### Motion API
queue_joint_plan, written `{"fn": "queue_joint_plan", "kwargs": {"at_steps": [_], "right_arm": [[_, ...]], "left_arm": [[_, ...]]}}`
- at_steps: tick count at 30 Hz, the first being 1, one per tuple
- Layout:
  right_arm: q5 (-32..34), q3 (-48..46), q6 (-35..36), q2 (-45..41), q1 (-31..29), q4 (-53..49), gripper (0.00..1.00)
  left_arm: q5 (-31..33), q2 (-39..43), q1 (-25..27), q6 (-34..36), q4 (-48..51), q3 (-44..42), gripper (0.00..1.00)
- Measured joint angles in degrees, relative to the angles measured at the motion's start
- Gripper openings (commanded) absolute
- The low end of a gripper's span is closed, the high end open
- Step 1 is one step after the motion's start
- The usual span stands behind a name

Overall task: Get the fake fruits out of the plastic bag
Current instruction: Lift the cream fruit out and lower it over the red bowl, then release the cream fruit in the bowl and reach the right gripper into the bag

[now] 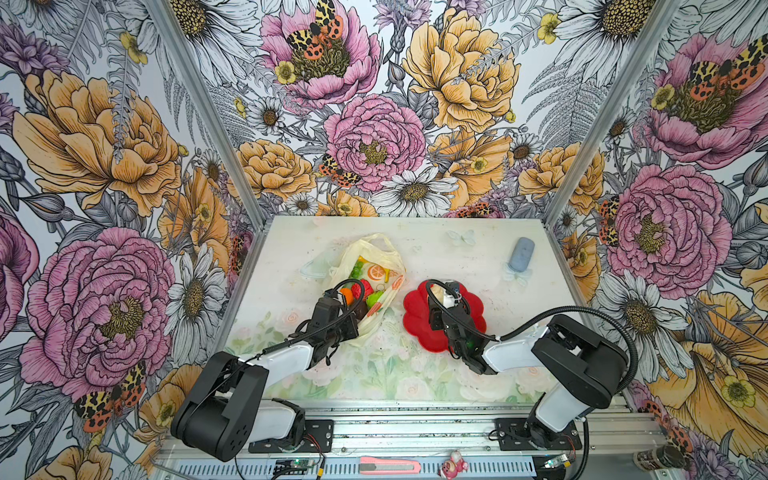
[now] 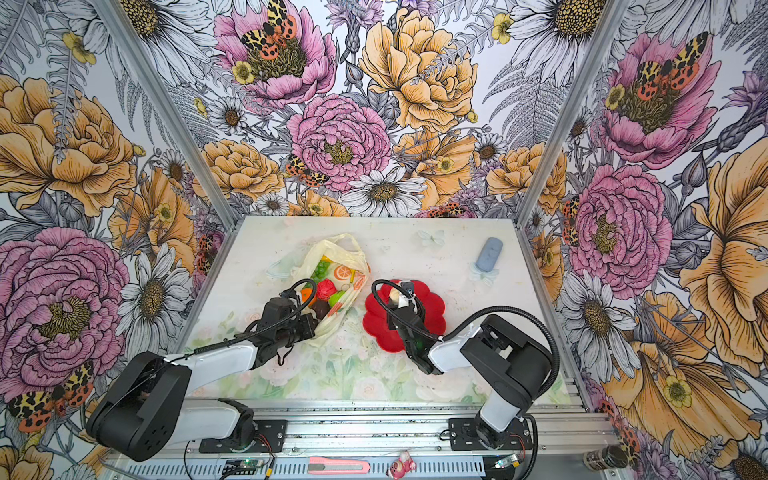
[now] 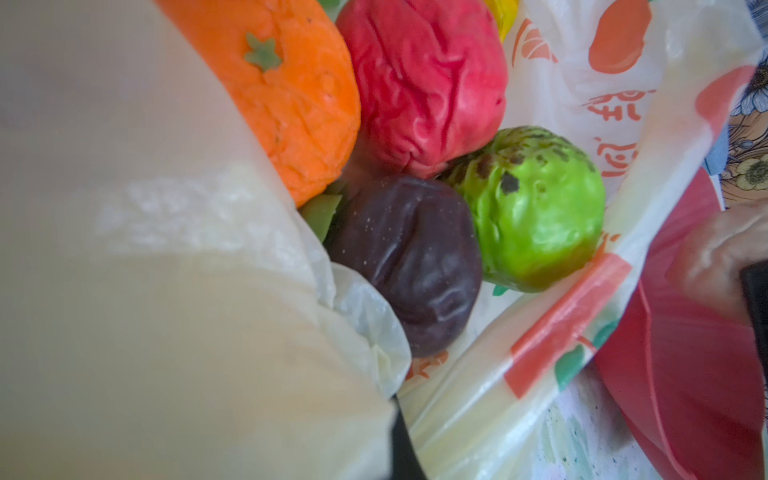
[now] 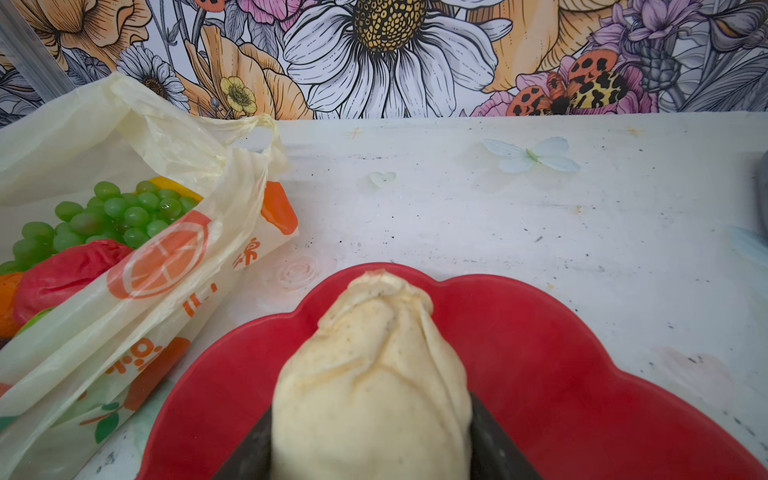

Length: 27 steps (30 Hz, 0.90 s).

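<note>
ok so the right end effector (image 1: 446, 300) is clamped around a cream fake fruit (image 4: 370, 374), one dark finger on each side of it, right over the red flower-shaped plate (image 4: 582, 374). Can't tell if the fruit touches the plate or hangs just above it.

The left end effector (image 1: 354, 320) is pressed together, and it looks like it's pinching the near edge of the plastic bag (image 1: 376, 249) so the mouth gapes. The bag lies on the table (image 1: 457, 249) just beside the plate, on the left arm's side. Its long axis runs from the handles at the far end down toward the left arm.

Inside there's an orange (image 3: 286, 95), red fruit (image 3: 424, 83), dark brown one (image 3: 407, 262), green round fruit (image 3: 536, 208) and grape bunch (image 4: 116, 216).

My guess: drop the cream one, then the right arm swings left for the green round fruit. It sits nearest the plate side, and the left arm is busy.
</note>
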<state>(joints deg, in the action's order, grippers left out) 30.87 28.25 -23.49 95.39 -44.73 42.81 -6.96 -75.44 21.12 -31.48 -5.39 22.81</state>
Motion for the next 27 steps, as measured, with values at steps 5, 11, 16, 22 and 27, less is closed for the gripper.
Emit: {"fn": "queue_joint_plan", "kwargs": {"at_steps": [5,11,16,22,27], "right_arm": [[0.66,0.79,0.00,3.48,0.00,1.86,0.53],[1.07,0.96,-0.46,6.78,0.00,3.82,0.57],[1.75,1.25,-1.07,8.33,0.00,5.31,0.63],[1.95,1.25,-1.05,8.35,0.00,5.35,0.71],[1.97,1.25,-1.03,8.20,0.00,5.35,0.78]], "left_arm": [[0.00,0.00,0.00,0.00,0.00,0.00,0.00],[0.02,0.00,0.00,0.02,0.00,0.00,0.00],[0.00,0.00,0.00,0.15,0.00,0.00,0.00],[0.00,0.00,0.00,0.15,0.02,0.00,0.00],[0.00,0.00,0.00,0.15,0.02,0.02,0.00]]}}
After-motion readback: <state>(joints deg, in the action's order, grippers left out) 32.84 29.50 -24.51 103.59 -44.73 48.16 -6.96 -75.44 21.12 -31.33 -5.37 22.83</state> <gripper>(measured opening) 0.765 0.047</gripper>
